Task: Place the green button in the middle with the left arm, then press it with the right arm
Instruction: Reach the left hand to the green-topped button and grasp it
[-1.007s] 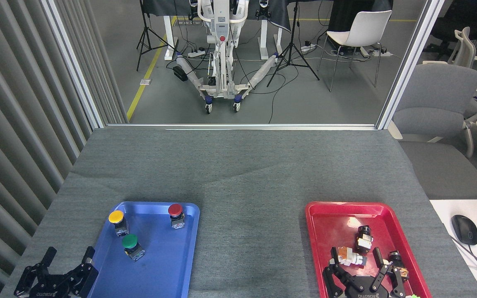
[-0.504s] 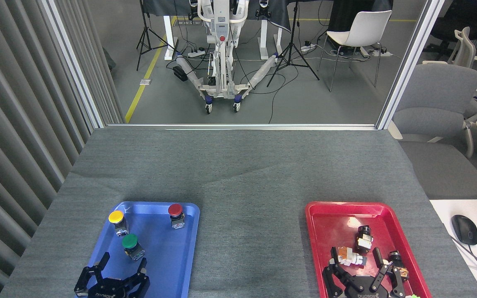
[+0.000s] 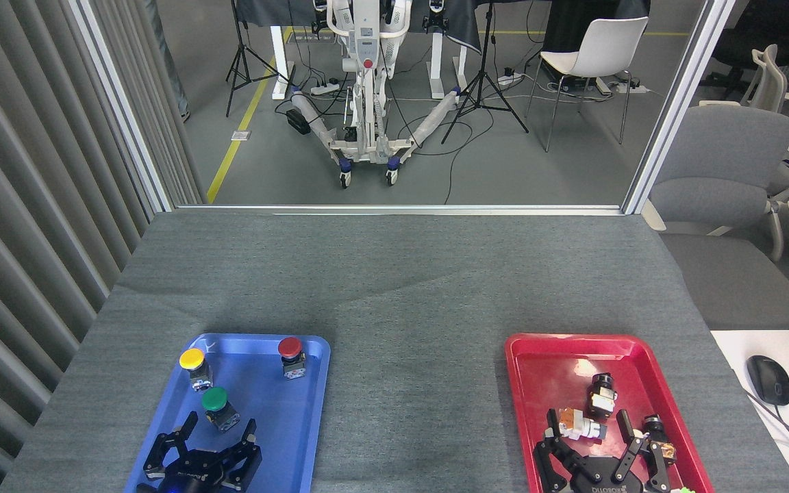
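Round green-capped push-button point(image 3: 216, 404) upright near blue plastic tray's point(image 3: 298, 438) left edge, black left gripper point(image 3: 213, 438) just in front, fingers spread, empty, black right gripper point(image 3: 596, 448) spread, empty, over red tray point(image 3: 545, 356)

Green button point(image 3: 216, 402) beyond splayed left pincer point(image 3: 218, 436)

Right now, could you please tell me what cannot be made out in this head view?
- Right end effector: palm cut off by the bottom edge.
- Left end effector: base cut off by the bottom edge.
- Small parts in the red tray: too small to identify, partly behind the fingers.
- Green button: switch body labels too small.
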`<action>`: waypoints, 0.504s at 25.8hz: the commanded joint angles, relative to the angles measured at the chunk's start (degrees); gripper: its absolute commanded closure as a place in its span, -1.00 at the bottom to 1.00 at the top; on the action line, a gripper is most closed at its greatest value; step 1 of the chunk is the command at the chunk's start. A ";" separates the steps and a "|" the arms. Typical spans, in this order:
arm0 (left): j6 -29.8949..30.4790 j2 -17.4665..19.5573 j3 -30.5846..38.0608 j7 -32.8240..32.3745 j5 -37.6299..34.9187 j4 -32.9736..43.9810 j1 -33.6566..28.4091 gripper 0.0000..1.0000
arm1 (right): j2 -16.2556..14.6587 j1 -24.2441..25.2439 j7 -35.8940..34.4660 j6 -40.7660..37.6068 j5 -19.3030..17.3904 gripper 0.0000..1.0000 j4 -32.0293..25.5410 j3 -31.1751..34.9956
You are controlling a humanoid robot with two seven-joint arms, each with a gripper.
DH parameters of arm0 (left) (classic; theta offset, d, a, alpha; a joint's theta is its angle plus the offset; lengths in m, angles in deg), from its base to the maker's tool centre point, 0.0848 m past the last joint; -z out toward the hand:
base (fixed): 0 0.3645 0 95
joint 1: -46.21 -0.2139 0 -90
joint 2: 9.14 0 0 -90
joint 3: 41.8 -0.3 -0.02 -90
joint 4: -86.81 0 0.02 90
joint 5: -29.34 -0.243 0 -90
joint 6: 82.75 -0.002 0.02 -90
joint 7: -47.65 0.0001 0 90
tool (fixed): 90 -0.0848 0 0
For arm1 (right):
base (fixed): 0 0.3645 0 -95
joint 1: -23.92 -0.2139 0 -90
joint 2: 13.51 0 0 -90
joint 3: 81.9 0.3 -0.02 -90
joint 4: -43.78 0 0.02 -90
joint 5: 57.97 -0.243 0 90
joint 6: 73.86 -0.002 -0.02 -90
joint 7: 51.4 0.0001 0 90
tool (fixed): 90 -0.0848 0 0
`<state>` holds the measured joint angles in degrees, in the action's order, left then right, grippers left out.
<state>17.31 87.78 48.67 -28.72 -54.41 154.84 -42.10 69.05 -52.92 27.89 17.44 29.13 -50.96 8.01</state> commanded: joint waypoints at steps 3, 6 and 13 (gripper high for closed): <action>-0.57 -0.15 0.15 0.08 2.89 -2.99 2.18 -0.98 | -0.21 0.02 -0.01 0.01 0.00 -1.00 0.00 0.00; -0.92 -0.24 0.41 -0.01 3.07 -4.22 2.79 -0.98 | -0.21 0.02 -0.02 0.01 0.00 -1.00 0.00 0.00; -6.02 -0.68 0.58 -0.01 5.35 -7.47 5.34 -0.91 | -0.30 0.02 -0.10 -0.08 0.00 -1.00 -0.18 0.26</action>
<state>12.78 87.17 49.27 -28.66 -49.69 149.01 -37.90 68.82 -52.90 28.03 17.44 29.12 -51.07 8.06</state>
